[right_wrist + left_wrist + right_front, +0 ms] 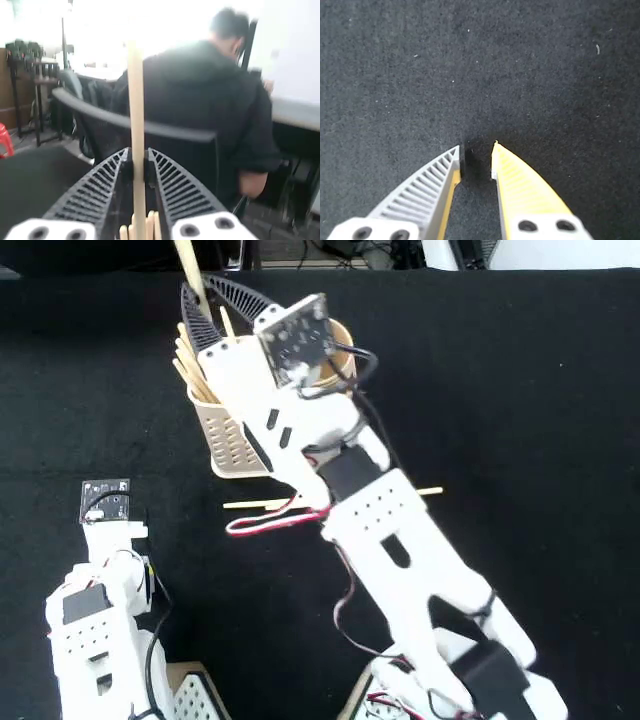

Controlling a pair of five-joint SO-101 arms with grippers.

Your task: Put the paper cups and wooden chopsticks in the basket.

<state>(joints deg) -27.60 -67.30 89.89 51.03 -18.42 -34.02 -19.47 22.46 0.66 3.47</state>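
A black worktop [520, 390] filled the scene. The right arm [400, 540] stretched across it to a pale slotted basket [235, 450] at the far side, hiding much of the basket. The left arm [100, 610] sat at the near edge, the left jaws slightly apart over bare cloth. A paper cup [343, 340] showed just a tan rim behind the wrist. The right jaws were closed on an upright chopstick [135, 100] above the bundled chopsticks [190, 365] in the basket. A loose chopstick [255, 505] lay on the worktop, its middle hidden beneath the arm.
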